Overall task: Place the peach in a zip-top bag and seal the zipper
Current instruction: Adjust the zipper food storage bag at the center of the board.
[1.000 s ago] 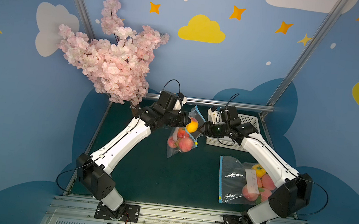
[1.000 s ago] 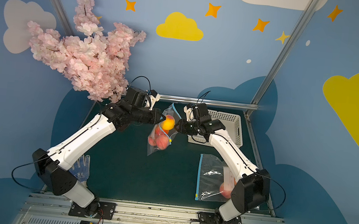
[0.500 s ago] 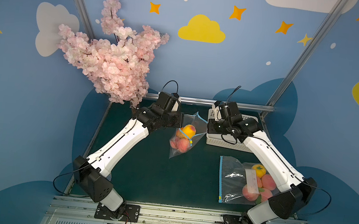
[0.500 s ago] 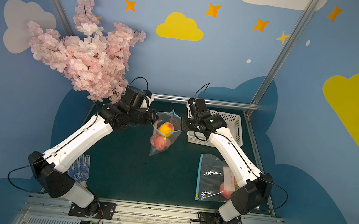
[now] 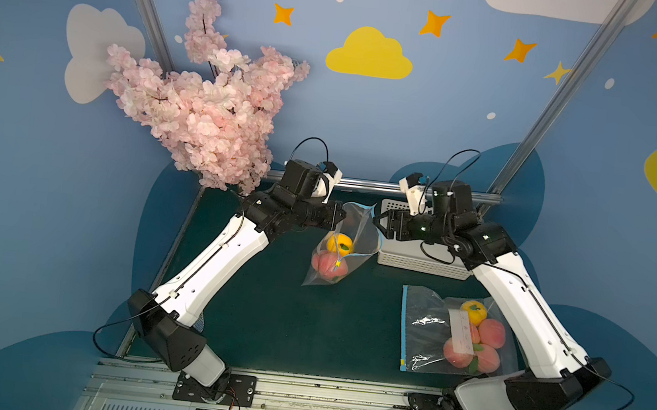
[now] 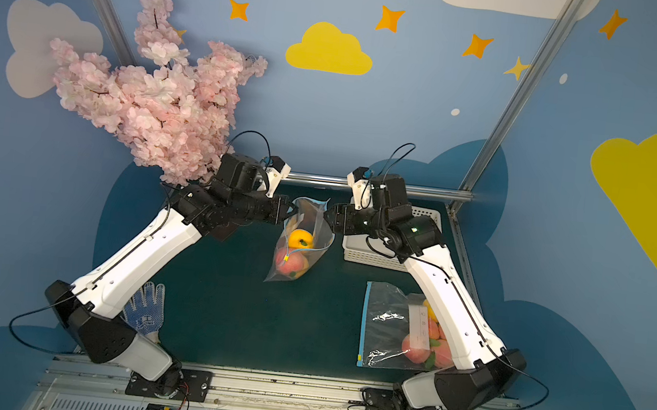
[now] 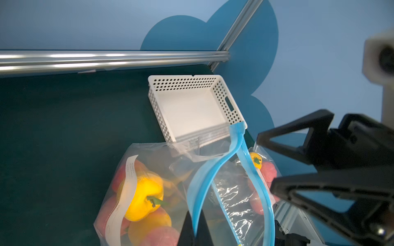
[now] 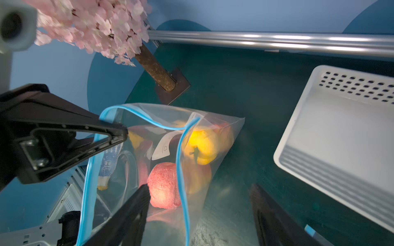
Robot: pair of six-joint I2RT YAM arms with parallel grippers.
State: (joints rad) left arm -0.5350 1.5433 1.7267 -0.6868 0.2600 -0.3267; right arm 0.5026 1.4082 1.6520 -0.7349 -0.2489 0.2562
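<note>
The left gripper (image 5: 340, 217) is pinching the blue zipper strip of the clear, crinkly bag (image 5: 362, 234). The right gripper (image 5: 378, 223) is gaping beside it, gripping nothing, while the round, fuzzy peach (image 5: 325, 263) is sitting inside.

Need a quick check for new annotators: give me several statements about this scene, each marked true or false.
1. The left gripper is shut on the rim of the hanging bag. True.
2. The right gripper is clamped on that bag too. False: its jaws stand open beside the bag's mouth, holding nothing.
3. The white basket holds a peach. False: it is empty.
4. The hanging bag's zipper is unsealed, with the mouth gaping. True.
5. A second bag lies flat on the table. True.
</note>
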